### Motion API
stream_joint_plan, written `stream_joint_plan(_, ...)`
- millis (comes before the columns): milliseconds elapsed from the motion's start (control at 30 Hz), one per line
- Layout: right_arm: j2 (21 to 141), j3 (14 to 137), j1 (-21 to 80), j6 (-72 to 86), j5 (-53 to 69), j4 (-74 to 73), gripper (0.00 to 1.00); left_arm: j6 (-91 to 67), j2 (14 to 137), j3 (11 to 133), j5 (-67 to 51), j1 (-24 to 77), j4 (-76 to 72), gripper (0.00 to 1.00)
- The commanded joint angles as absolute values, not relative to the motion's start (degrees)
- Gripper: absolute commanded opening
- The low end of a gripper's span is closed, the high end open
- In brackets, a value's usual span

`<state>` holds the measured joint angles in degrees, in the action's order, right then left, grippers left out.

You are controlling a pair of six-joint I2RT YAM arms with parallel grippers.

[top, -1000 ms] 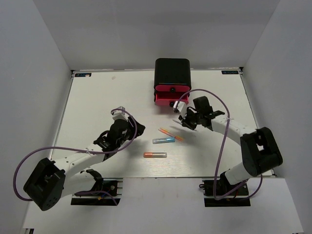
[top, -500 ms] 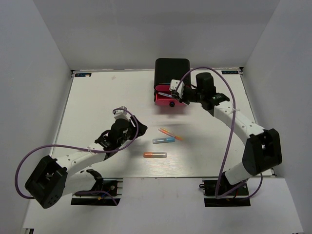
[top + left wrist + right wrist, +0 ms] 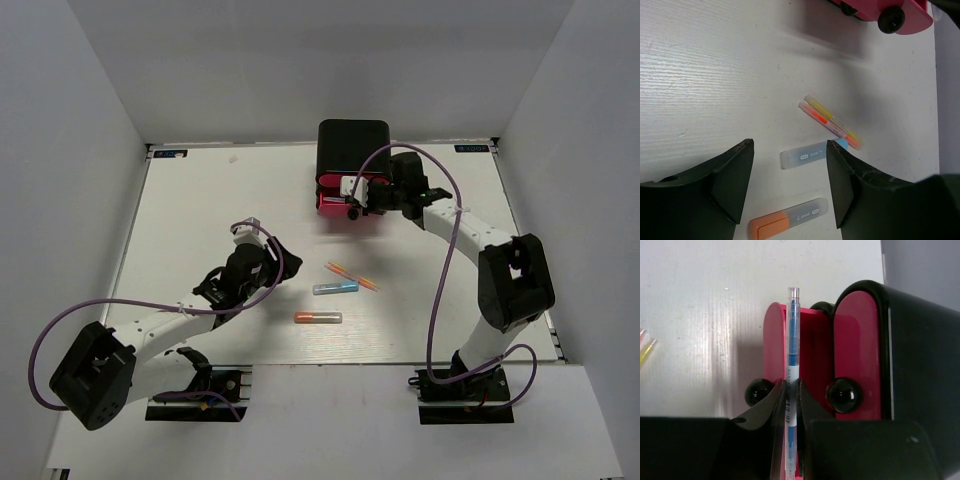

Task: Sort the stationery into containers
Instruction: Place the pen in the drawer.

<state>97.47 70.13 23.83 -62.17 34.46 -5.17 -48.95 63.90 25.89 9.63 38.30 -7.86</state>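
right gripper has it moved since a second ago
Yes. The right gripper moved toward the black drawer box, from the table in front of it to over its open pink drawer.

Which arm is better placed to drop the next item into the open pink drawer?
Right. The right gripper is shut on a blue pen over the pulled-out drawer; the left gripper hangs open to the left of the blue tube mid-table, holding nothing.

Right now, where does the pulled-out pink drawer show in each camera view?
Top external: pulled-out pink drawer, upper centre, in front of the black box.
Left wrist: top right corner, its black knob facing the camera.
Right wrist: centre, behind the gripped blue pen.
Shared landmark: yellow and pink sticks.
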Motion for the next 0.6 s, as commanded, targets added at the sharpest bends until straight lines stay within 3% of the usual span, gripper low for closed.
stream_joint_plan(0, 97.4, 73.2, 23.3, -64.4, 35.2, -2.1, 0.00, -48.5, 62.5, 26.5, 9.5, 38.0, -7.7, 0.70)
stream_joint_plan(333, 98.3, 72.4, 22.9, -66.0, 34.0, -1.1, 0.01, -48.5, 64.2, 27.7, 9.0, 38.0, -8.3, 0.71)
stream_joint_plan(467, 99.6, 72.6, 22.8, -65.1, 33.2, -0.6, 0.15, -48.5, 64.7, 27.7, 9.0, 38.0, -8.3, 0.71)
stream_joint_plan(500, 99.6, 72.8, 22.8, -65.2, 33.3, -0.7, 0.25, -48.5, 64.7, 27.7, 9.0, 38.0, -8.3, 0.71)
stream_joint_plan(567, 99.6, 72.3, 22.7, -65.0, 33.1, -0.7, 0.31, -48.5, 64.7, 27.7, 9.0, 38.0, -8.3, 0.71)
